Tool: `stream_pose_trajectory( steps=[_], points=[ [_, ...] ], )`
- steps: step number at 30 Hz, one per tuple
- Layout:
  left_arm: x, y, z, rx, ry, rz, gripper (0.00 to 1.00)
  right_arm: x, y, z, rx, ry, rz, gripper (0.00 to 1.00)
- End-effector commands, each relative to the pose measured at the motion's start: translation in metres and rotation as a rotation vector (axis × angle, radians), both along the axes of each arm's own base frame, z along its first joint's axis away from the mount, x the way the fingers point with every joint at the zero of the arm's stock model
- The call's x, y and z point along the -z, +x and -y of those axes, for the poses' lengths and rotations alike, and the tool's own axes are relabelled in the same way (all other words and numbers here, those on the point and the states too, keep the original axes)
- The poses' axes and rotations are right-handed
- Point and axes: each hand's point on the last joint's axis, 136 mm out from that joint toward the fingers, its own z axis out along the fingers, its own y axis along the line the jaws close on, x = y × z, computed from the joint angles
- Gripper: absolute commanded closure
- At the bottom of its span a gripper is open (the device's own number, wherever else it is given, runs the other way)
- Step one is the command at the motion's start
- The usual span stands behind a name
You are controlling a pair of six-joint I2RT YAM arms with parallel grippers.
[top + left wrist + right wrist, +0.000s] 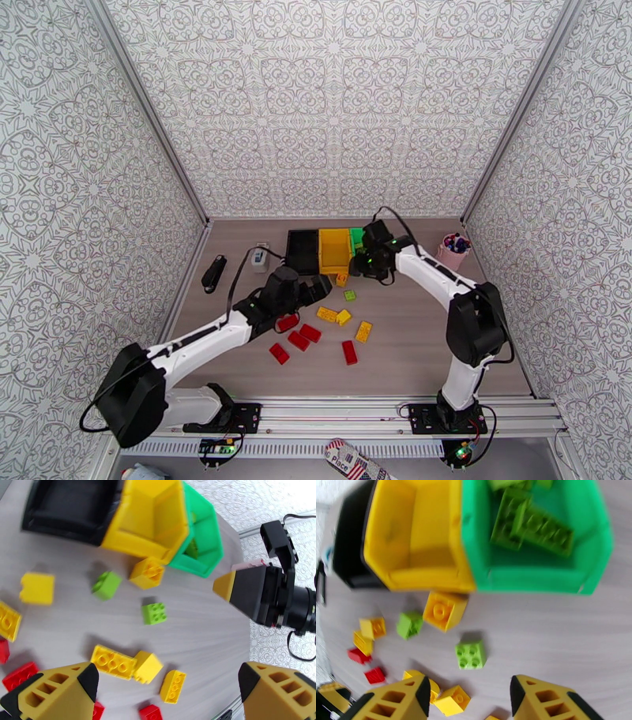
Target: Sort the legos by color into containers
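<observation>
seeing the lime green lego (471, 655) just ahead of my right gripper (469, 688), centred between its parted, empty jaws; left gripper (166, 675), spread wide, looks farther from it

Wood-grain table (442, 355), black bin (302, 251), yellow bin (334, 249), green bin (357, 237) in a touching row, legos (363, 331) scattered in front

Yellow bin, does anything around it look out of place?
Yes. One yellow brick sits askew against the front wall of the yellow bin, outside rather than in it; the bin looks empty. Two green bricks also lie loose on the table, while the green bin already holds green ones.
</observation>
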Motion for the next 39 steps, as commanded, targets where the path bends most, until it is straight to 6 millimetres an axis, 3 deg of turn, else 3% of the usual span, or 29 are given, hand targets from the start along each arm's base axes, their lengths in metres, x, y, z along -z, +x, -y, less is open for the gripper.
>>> stream_pose_trajectory(
  steps=[1,6,11,23,33,39],
  points=[
    [0.002,-0.007,-0.012,-0.052,-0.023,0.006,0.01,0.027,-0.006,-0.007,-0.043,-0.089,-0.014,0.43],
    [0.013,-0.022,-0.025,-0.084,-0.019,-0.011,0.01,0.053,-0.013,-0.023,-0.097,-0.163,-0.047,0.42],
    [0.019,-0.031,-0.030,-0.098,-0.016,-0.018,0.01,0.077,-0.013,-0.025,-0.102,-0.210,-0.077,0.42],
    [0.022,-0.030,-0.026,-0.099,-0.009,-0.025,0.01,0.094,-0.005,-0.019,-0.109,-0.278,-0.073,0.46],
    [0.018,-0.024,-0.019,-0.084,-0.008,-0.021,0.01,0.089,-0.002,-0.021,-0.102,-0.270,-0.064,0.62],
    [0.006,-0.009,-0.003,-0.044,0.003,0.004,0.01,0.056,-0.004,-0.018,-0.077,-0.224,-0.009,0.66]
  ],
)
